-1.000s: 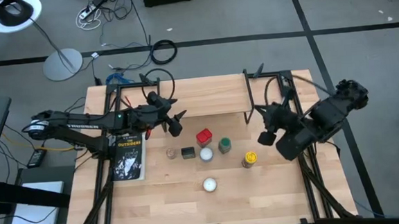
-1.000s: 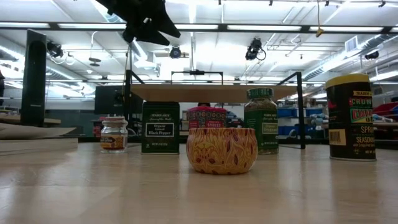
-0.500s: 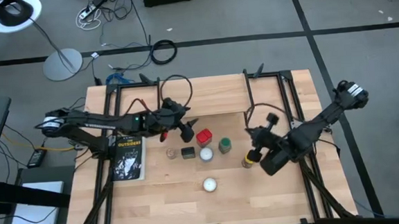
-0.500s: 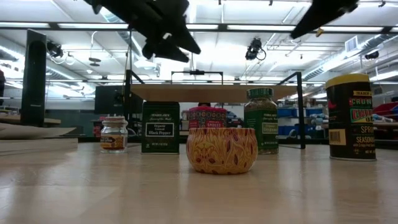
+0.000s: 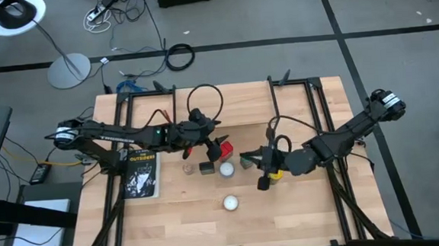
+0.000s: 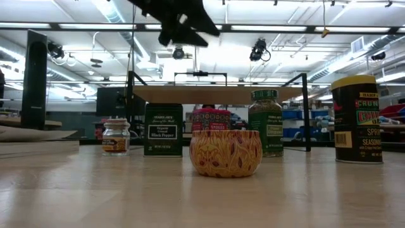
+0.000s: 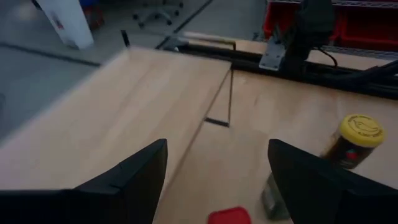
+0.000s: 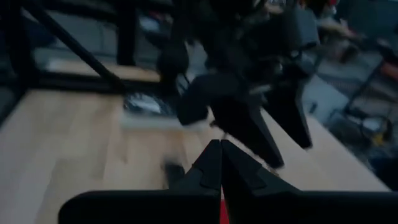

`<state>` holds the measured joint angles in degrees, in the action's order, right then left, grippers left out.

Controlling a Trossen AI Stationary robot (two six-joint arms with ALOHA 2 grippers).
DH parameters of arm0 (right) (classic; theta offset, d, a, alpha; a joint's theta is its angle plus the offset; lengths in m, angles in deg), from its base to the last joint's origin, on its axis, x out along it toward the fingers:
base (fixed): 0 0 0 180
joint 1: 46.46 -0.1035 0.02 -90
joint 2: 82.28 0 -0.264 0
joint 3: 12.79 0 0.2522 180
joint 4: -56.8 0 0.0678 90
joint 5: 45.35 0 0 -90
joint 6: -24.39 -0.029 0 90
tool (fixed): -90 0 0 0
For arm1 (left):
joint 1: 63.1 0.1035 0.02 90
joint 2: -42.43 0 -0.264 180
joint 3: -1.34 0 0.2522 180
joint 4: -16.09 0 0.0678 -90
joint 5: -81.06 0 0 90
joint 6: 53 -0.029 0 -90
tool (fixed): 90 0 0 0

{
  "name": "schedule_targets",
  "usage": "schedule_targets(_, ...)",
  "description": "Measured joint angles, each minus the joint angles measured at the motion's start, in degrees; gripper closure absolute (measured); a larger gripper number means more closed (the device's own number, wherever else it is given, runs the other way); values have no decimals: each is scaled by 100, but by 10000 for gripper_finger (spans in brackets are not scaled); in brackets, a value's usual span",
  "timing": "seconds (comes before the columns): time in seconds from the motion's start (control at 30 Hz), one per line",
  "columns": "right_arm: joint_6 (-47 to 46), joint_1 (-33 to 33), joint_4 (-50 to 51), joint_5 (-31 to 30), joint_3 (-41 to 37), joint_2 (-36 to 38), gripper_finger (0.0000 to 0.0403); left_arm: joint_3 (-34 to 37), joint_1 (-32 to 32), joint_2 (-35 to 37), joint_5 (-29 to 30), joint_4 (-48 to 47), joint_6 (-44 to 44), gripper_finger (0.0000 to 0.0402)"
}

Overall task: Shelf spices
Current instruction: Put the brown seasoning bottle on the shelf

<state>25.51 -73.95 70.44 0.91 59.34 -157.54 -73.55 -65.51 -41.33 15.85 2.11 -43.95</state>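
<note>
Red box (image 5: 224, 149) under left jaws (image 5: 214, 143) (spread, empty); right jaws (image 5: 264, 171) closed, empty

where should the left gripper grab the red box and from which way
Grip the red box across its two flat side walls, just below the lid, coming straight down from above. It stands upright, and the dark square tin, white round candle and green-lidded jar crowd its near side, so a level approach looks blocked. The left gripper, open, hangs well above it.
</note>
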Motion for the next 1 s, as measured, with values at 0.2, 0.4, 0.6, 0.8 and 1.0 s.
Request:
schedule_targets(0.2, 189, -131, 10, -614, 0, 367, 402, 36, -253, 537, 473, 76, -483, 117)
schedule_targets(0.4, 162, -750, 701, -2001, 0, 874, 402, 426, -474, 1246, 609, 30, -566, 117)
schedule_targets(0.6, -181, -1976, 1548, -3824, 2, 1285, 402, 1156, -759, 1620, 1086, -330, -94, 117)
schedule_targets(0.8, -779, -2959, 2582, -4608, 0, 1475, 402, 1815, -925, 1656, 412, -163, 68, 117)
schedule_targets(1.0, -1012, -3028, 2850, -4623, 0, 1492, 402, 2018, -1281, 1453, -281, -318, 335, 117)
